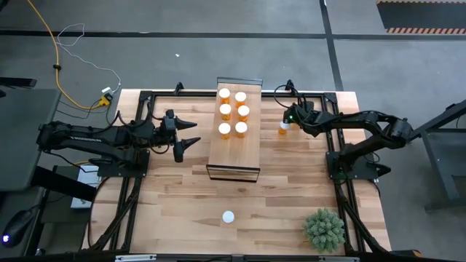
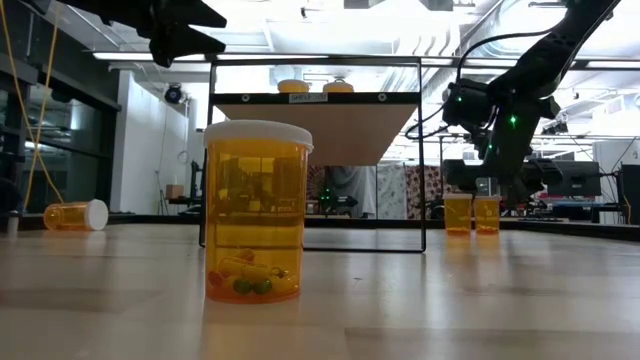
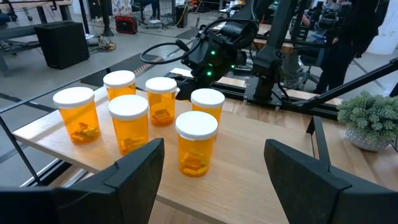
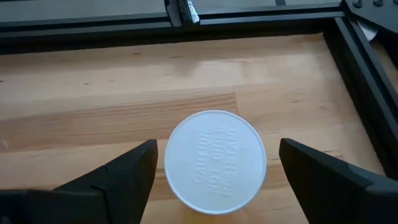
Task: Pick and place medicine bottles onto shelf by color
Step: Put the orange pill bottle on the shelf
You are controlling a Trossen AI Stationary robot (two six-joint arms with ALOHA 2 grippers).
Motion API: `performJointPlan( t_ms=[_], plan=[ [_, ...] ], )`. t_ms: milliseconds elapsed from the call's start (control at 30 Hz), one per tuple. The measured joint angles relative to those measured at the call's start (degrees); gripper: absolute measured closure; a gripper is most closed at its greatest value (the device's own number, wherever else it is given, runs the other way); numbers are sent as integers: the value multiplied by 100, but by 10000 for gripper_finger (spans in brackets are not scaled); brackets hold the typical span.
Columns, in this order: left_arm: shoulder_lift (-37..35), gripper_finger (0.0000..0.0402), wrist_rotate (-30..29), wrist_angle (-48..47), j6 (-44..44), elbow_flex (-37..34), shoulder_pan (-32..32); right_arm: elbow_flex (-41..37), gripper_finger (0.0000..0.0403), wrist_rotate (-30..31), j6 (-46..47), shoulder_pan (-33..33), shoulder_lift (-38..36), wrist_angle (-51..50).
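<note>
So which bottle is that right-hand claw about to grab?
Find the wooden shelf mid-table, then look to its right. An orange white-capped bottle stands on the tabletop there, under the open right gripper. Unlike the six bottles grouped on the shelf, it sits off it.

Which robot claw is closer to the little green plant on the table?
The right gripper. It hovers at the table's far side, above the plant's side. The left gripper waits across the shelf, farther away.

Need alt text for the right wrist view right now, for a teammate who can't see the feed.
The right gripper hangs open directly above a pill bottle, whose round white cap sits centred between the two dark fingers without touching them. The bottle stands on the light wood table, with black frame rails along the table's edges.
</note>
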Motion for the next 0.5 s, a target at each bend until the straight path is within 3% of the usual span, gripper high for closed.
performJointPlan(
  t_ms=[500],
  plan=[
    [1, 133, 1, 0, 0, 0, 0, 0, 185, 67, -151, 0, -2, 2]
  ],
)
